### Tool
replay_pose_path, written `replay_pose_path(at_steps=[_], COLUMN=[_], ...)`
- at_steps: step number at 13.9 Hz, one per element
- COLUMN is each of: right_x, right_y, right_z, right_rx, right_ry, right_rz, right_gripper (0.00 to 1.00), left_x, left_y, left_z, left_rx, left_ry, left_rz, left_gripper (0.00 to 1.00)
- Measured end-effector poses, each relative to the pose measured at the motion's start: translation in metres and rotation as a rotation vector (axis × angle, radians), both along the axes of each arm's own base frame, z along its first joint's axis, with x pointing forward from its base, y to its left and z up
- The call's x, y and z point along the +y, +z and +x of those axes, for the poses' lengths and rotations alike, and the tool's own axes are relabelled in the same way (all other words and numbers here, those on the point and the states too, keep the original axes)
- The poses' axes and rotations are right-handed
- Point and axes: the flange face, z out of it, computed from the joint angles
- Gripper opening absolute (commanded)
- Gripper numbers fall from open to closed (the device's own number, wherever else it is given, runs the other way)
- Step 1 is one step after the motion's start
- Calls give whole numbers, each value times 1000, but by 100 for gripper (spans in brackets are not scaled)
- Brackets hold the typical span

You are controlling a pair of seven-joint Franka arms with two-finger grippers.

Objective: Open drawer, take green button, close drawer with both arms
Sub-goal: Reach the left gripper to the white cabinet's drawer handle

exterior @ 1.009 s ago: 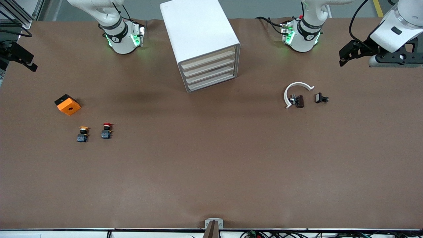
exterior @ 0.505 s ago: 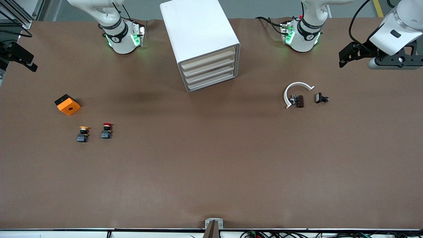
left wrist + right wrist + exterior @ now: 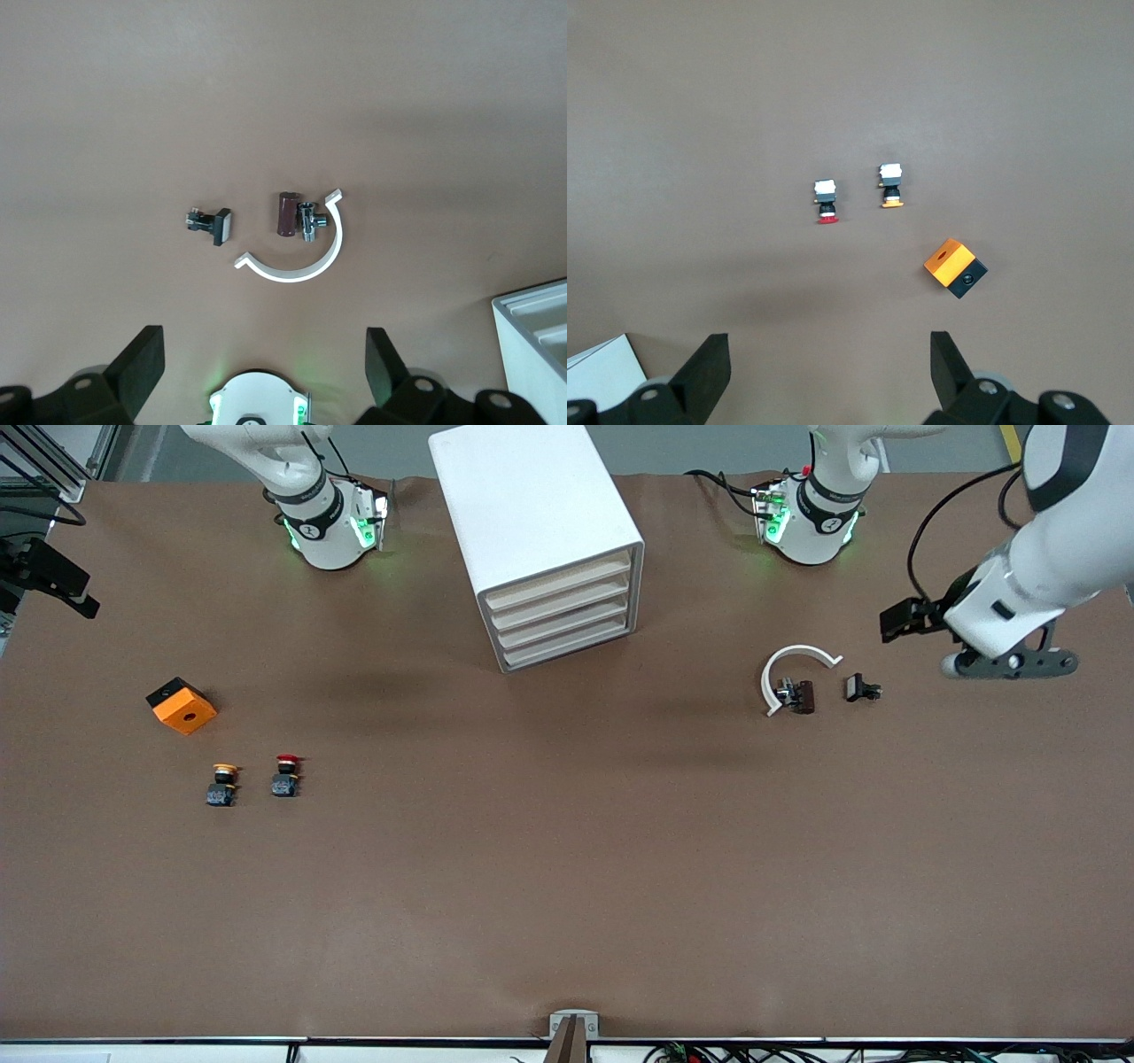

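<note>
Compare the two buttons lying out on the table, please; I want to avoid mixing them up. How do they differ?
The red button has a red cap; the yellow button has a yellow-orange one. The red button lies closer to the cabinet; the yellow button lies toward the right arm's end and slightly nearer the front camera. The yellow button is also the one closer to the orange block. Both share a small dark blocky body and lie beside each other.

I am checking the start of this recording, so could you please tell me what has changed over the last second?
The left gripper, open and empty, has swung with its white arm from the table's edge toward the white curved clip. Nothing was grasped or released. The right gripper, open, the white four-drawer cabinet with drawers shut, and the red-capped button stayed put.
</note>
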Motion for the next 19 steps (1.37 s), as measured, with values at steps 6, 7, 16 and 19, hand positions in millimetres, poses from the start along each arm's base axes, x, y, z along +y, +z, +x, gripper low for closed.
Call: replay_pose_path(at_steps=[6,7,16,19], right_x=[0,0,0,0], right_y=[1,1,2,3], right_z=[1,1,1,1], right_rx=[-4,-5,-11,-12], right_ry=[0,0,0,0], right_rz=[0,-1,-1,-1], right_gripper=[100,100,100,100], left_x=[-98,-118,-209,-229], left_y=[-116,-135,-231,-259], left_z=[26,26,17,20], left_rx=[70,78,176,273], left_ry=[101,132,578,789], left_rz=[63,82,244,271], left_gripper=[100,100,100,100])
